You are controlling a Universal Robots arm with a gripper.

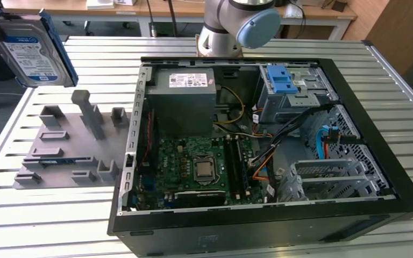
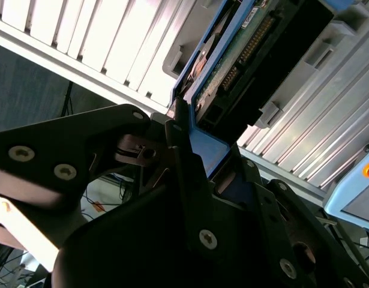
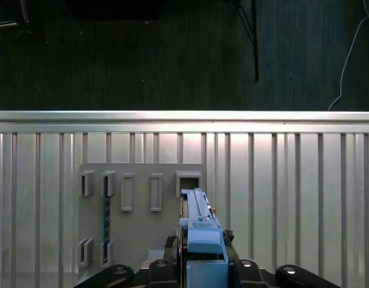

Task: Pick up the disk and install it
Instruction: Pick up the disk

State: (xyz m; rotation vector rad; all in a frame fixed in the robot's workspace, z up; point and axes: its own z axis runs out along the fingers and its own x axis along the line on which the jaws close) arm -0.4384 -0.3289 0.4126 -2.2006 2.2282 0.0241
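The disk [image 1: 30,51], a silver drive with a blue-and-white label and a blue bracket, hangs in the air at the exterior view's upper left, above the table's corner. In the first wrist view I see the disk [image 3: 198,219] edge-on, over the grey slotted holder [image 3: 139,204]. My gripper [image 3: 202,270] is shut on it from below in that picture. In the second wrist view the black fingers [image 2: 178,156] clamp the blue bracket of the disk [image 2: 232,66]. The holder [image 1: 70,145] lies on the table, left of the open computer case [image 1: 131,177].
Inside the case are a grey power-supply box [image 1: 185,97], a motherboard [image 1: 199,166], loose cables and a silver drive cage with a blue latch [image 1: 289,86]. The arm's base [image 1: 235,27] stands behind the case. The slatted table's edge [image 3: 184,115] drops to dark floor.
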